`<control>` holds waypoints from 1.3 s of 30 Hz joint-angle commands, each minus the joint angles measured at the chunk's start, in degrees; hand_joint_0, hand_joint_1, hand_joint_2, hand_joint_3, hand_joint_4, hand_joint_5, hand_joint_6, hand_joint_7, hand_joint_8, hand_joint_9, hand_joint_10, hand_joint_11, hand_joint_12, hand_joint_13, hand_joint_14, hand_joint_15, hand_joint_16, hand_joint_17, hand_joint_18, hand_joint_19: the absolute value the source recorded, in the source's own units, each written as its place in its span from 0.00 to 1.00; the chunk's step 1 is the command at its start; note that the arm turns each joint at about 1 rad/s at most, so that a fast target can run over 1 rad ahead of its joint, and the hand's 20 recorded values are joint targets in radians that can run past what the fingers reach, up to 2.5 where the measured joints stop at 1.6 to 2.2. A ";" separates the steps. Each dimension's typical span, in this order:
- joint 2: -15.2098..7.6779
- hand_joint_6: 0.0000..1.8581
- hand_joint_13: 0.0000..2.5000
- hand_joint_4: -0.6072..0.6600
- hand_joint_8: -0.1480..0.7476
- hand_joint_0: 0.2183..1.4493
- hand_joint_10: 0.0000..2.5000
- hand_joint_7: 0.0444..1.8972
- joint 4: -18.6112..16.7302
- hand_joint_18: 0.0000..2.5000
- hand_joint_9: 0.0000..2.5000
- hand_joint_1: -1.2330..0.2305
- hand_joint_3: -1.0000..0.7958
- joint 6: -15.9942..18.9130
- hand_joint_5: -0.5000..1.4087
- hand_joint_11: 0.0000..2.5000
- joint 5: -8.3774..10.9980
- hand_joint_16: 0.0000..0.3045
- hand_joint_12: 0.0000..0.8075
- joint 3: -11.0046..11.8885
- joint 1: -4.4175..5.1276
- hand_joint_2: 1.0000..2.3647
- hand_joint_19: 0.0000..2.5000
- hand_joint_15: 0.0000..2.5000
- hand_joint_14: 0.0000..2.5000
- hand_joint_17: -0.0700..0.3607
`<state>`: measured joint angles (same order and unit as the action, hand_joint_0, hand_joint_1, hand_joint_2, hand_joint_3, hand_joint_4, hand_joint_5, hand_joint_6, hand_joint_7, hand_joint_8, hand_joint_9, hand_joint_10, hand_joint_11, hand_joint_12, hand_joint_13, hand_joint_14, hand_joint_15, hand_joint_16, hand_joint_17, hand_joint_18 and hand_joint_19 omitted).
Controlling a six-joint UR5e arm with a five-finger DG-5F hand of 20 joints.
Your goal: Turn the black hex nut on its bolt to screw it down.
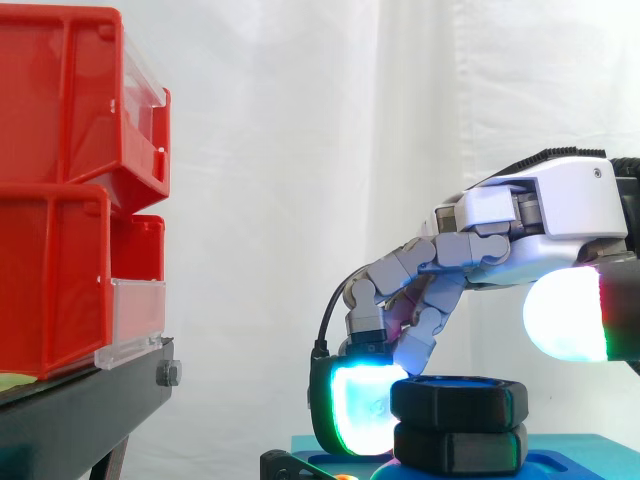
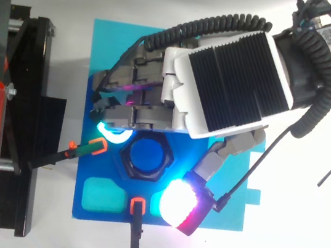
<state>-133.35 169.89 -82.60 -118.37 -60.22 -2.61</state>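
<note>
The hand [image 1: 540, 215] reaches in from the right of the side view and bends its fingers [image 1: 365, 405] down round the black hex nut [image 1: 460, 400]. One glowing pad sits against the nut's left side. The thumb [image 1: 565, 315] glows white higher up on the right, off the nut. The nut is low in the middle of the frame, on top of a second black hex block [image 1: 460, 448], above the blue board [image 1: 580, 445]. I think the turning is under way. I cannot tell how far down the nut has yet to go. The side view shows how high the nut sits. The top view shows the blue bolt [image 2: 148, 154] poking up in the middle of the nut, with the thumb at the nut's lower right. Red bins [image 1: 60, 200] on a black stand [image 1: 80, 410] are at the far left.
</note>
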 commanded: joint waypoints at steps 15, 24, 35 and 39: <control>0.02 0.27 0.20 0.73 0.56 0.12 0.00 0.41 -0.18 0.26 0.24 0.57 0.28 0.42 0.17 0.13 0.16 0.21 0.53 1.59 0.77 0.00 0.15 0.04 0.00 0.50; 0.02 0.27 0.20 0.79 0.57 0.13 0.00 0.57 -0.09 0.26 0.27 0.62 0.28 0.42 0.21 0.14 0.33 0.21 0.51 1.59 1.74 0.00 0.15 0.04 0.00 0.49; -0.07 0.34 0.21 0.74 0.57 0.15 0.00 0.57 0.00 0.26 0.31 0.62 0.28 0.42 0.21 0.17 1.65 0.20 0.50 1.59 3.14 0.00 0.15 0.05 0.00 0.48; -0.07 0.32 0.21 0.75 0.57 0.15 0.00 0.59 0.00 0.26 0.31 0.62 0.28 0.42 0.21 0.17 1.65 0.20 0.49 1.51 3.14 0.00 0.15 0.05 0.00 0.48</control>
<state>-133.39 169.89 -82.16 -116.77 -58.68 0.48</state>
